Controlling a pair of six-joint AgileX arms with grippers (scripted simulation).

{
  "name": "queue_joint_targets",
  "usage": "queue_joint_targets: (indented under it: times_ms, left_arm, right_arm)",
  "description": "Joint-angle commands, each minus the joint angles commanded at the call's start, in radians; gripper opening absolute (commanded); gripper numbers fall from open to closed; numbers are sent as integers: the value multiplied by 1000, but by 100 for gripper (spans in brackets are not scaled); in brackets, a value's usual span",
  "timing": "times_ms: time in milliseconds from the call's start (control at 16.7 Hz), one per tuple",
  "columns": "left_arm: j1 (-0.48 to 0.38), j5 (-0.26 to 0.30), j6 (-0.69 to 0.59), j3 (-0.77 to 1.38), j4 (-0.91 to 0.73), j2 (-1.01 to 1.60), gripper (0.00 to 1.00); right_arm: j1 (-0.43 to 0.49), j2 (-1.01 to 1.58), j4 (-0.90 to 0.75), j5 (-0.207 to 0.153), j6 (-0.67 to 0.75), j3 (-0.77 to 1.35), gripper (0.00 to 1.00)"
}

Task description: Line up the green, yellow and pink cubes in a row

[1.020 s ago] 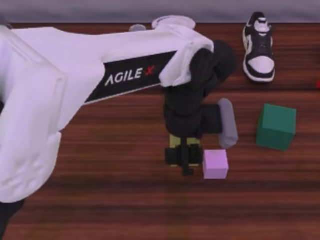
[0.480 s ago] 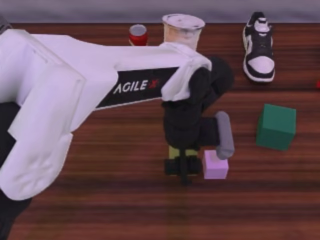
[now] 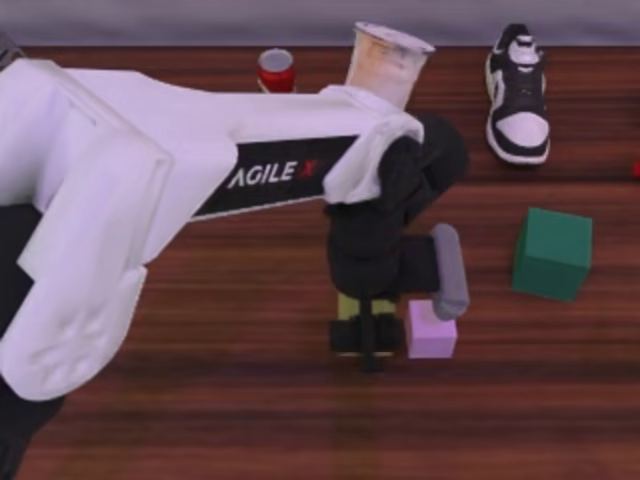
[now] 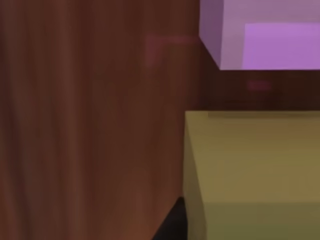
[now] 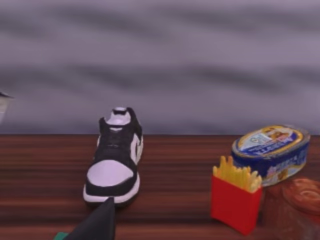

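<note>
The left gripper (image 3: 367, 335) is down at the middle of the dark wooden tabletop (image 3: 220, 400), its black fingers set on either side of the matte mustard-yellow cube (image 3: 350, 304); whether they are pressing it I cannot tell. The small pale lilac-pink cube (image 3: 431, 330) sits just beside the yellow one, on its right. The large dark green cube (image 3: 552, 253) stands well apart, farther right. At the back edge are a black-and-white sneaker (image 3: 518, 92), a red cup (image 3: 276, 70) and a clear plastic cup (image 3: 388, 62)
</note>
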Motion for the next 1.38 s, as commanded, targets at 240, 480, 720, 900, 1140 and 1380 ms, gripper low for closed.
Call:
queue_joint_targets:
  times_ms: [240, 480, 720, 900, 1140, 1380]
  left_arm:
    - [0, 0, 0, 0, 0, 0, 98]
    - [0, 0, 0, 0, 0, 0, 100]
    - [0, 0, 0, 0, 0, 0, 100]
    - [4, 0, 0, 17, -17, -5, 100]
    - [14, 0, 0, 113, -158, -39, 100]
    - [23, -1, -1, 174, -240, -67, 100]
  right_arm:
    - [0, 0, 0, 0, 0, 0, 100]
    - [0, 0, 0, 0, 0, 0, 100]
    - [0, 0, 0, 0, 0, 0, 100]
    - [0, 0, 0, 0, 0, 0, 100]
    - [0, 0, 0, 0, 0, 0, 100]
    - [0, 0, 0, 0, 0, 0, 100]
